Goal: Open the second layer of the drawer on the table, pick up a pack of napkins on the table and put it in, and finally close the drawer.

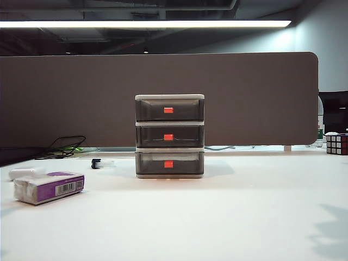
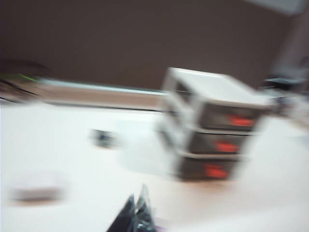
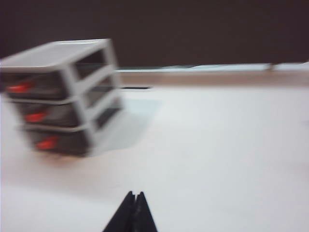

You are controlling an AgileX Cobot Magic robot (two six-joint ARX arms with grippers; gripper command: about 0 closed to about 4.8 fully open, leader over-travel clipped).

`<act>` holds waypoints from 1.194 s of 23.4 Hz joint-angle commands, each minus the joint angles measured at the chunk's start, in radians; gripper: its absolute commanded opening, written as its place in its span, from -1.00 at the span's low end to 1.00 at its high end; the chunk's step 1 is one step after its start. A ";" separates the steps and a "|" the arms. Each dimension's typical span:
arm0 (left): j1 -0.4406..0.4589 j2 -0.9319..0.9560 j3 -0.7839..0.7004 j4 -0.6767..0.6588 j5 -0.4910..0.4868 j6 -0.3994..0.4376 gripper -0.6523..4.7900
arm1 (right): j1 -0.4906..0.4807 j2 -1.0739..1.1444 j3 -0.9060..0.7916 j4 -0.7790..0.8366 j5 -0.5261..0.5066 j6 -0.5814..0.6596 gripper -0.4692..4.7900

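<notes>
left pincer closed, right pincer closed, both held level

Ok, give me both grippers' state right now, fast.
Left gripper: shut, holding nothing, above the table.
Right gripper: shut, holding nothing, also above the bare tabletop.

You only see the robot via the wrist cams; ext. view shows no arm. Left claw: two black tapered fingers, glossy, pressed tip to tip into a narrow wedge, pic blurred. Right claw: same black pointed pair, matte, tips together w/ a thin seam between. No cables, screws or markings you can make out.
</notes>
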 commanded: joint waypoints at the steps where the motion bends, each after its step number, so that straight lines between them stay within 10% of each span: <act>1: 0.001 0.000 0.004 -0.046 0.192 -0.152 -0.77 | 0.001 0.000 -0.006 -0.061 -0.291 0.116 -0.84; 10: -0.048 0.000 0.005 -0.045 0.198 -0.217 -0.53 | 0.001 0.001 -0.004 -0.061 -0.363 0.196 -0.83; 17: -0.455 0.055 0.005 -0.013 -0.187 -0.135 -0.41 | 0.002 0.002 0.029 -0.054 -0.377 0.199 -0.83; 21: -0.621 0.211 0.004 0.131 -0.337 -0.048 -0.41 | 0.024 0.014 0.101 -0.058 -0.323 0.194 -0.84; 28: -0.632 0.802 0.026 0.665 -0.378 -0.036 -0.06 | 0.170 0.314 0.245 0.002 -0.234 0.105 -0.84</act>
